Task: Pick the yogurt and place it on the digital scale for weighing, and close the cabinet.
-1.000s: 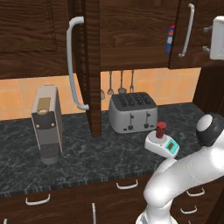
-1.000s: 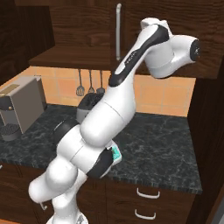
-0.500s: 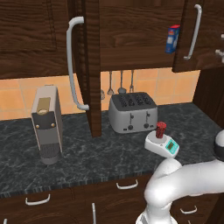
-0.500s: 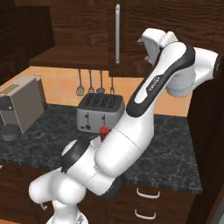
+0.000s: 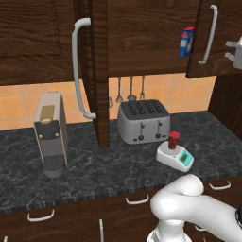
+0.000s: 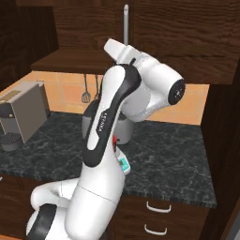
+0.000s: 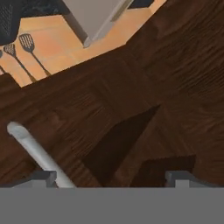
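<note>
Yogurt point(image 5: 174, 140) stands upright on the round platform of the digital scale point(image 5: 176, 157), long axis vertical, lid up; the scale lies flat on the dark counter point(image 5: 118, 165) at 4 o'clock from the toaster point(image 5: 143, 121), its teal display edge turned toward 4 o'clock. From the right base view the arm hides nearly all of both: a red sliver of the cup point(image 6: 115, 142) and a teal corner of the scale point(image 6: 124, 163) peek past it. Both doors of the cabinet point(image 5: 94, 71) hang open, the right one cut off by the frame's edge, a blue box point(image 5: 187, 41) on the shelf between them. The gripper point(image 7: 111, 177) is wide open and holds nothing; its 2 fingertips point(image 7: 181, 178) face a dark wooden door, a pale bar handle point(image 7: 37, 153) just beside the tip at 8 o'clock. Whether that tip touches the handle is unclear.
</note>
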{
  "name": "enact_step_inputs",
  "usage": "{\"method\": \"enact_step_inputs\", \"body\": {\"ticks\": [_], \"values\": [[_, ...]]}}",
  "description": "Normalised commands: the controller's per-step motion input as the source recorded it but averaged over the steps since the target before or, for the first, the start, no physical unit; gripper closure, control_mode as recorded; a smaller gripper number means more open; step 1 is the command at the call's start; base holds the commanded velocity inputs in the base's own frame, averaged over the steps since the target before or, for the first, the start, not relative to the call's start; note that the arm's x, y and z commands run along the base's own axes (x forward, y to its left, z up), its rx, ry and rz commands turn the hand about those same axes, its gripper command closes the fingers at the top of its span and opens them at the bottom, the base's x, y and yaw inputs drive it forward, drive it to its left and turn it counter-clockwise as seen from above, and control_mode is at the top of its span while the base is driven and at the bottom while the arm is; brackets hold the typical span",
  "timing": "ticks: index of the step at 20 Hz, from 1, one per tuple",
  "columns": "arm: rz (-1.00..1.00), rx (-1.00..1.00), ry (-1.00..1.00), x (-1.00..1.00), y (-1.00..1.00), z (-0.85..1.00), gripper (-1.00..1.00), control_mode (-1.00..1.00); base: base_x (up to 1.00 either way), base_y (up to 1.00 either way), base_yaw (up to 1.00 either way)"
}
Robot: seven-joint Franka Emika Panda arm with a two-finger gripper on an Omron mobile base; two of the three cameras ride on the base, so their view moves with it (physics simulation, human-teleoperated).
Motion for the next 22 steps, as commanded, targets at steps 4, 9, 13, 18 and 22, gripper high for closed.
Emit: {"method": "enact_step_inputs", "body": {"ticks": [4,9,13,18,22], "values": [[-0.06,-0.28,0.00,-1.00,0.61,0.40,-1.00,-1.00,0.00,0.00,0.00],[0.00,-0.21,0.06,-0.87,0.11,0.40,-1.00,-1.00,0.00,0.00,0.00],[-0.01,-0.30,0.20,-0.64,0.33,0.36,-1.00,-1.00,0.00,0.00,0.00],[-0.26,-0.29,-0.17,-0.89,0.29,-0.13,-1.00,-1.00,0.00,0.00,0.00],[-0.20,-0.02,-0.20,-0.69,0.40,-0.50,-1.00,-1.00,0.00,0.00,0.00]]}}
